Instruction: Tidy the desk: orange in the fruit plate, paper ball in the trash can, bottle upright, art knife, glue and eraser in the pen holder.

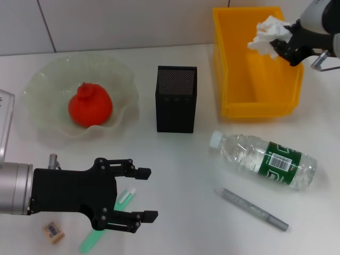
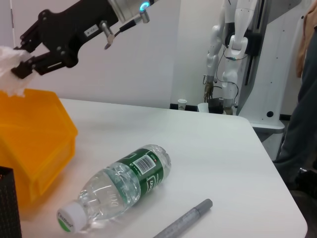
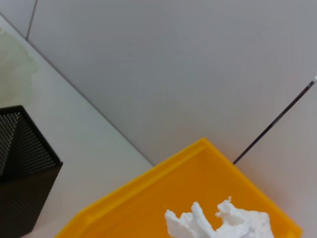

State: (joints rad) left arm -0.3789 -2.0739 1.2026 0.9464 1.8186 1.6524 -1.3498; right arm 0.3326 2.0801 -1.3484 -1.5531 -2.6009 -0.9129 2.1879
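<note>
My right gripper (image 1: 282, 43) is opening around the crumpled white paper ball (image 1: 268, 31), releasing it over the yellow trash can (image 1: 255, 101); the left wrist view shows the same paper ball (image 2: 10, 69) above the trash can (image 2: 34, 134). The orange (image 1: 89, 105) lies in the pale-green fruit plate (image 1: 48, 71). On its side at the right lies the bottle (image 1: 263, 159), with the grey art knife (image 1: 254, 209) in front of it. My left gripper (image 1: 151, 193) hovers open above the green glue stick (image 1: 93, 239). The tan eraser (image 1: 53, 232) sits near the front left. The black mesh pen holder (image 1: 176, 99) stands mid-table.
A white wall runs behind the table. The table's right edge shows in the left wrist view, with another robot (image 2: 233, 44) standing beyond it. Part of my left arm shows at the far left edge.
</note>
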